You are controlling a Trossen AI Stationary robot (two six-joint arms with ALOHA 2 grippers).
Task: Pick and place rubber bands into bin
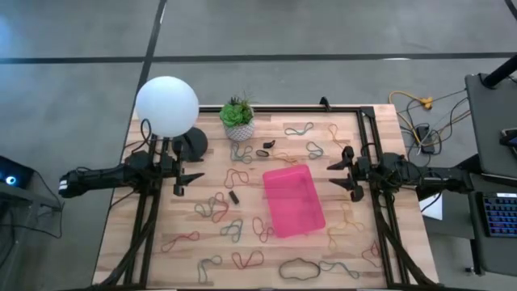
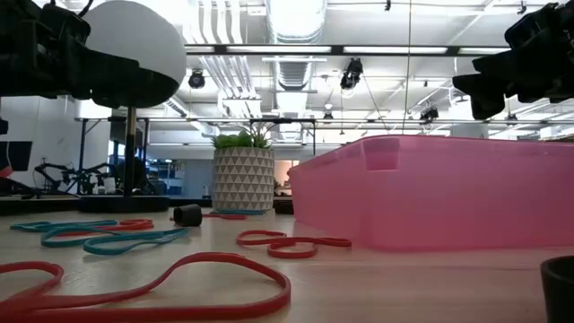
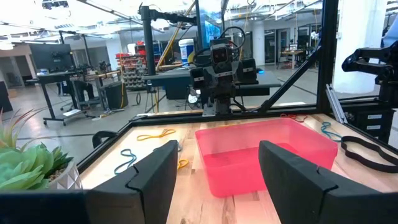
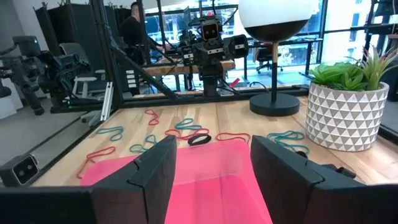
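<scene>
The pink bin (image 1: 292,200) lies flat on the wooden table, right of centre. Several rubber bands in red, yellow, green, blue and dark colours lie loose around it, such as a red one (image 1: 246,260), a dark one (image 1: 300,267) and a green one (image 1: 299,129). My left gripper (image 1: 190,179) hovers level at the table's left side, open, pointing at the bin (image 3: 261,155). My right gripper (image 1: 335,175) hovers level at the right side, open, facing the bin (image 4: 205,180). Neither holds anything.
A white patterned plant pot (image 1: 238,121) and a lamp with a white globe (image 1: 166,105) stand at the far left. A small black piece (image 1: 234,196) lies left of the bin. Black frame rails (image 1: 371,153) run along both table sides.
</scene>
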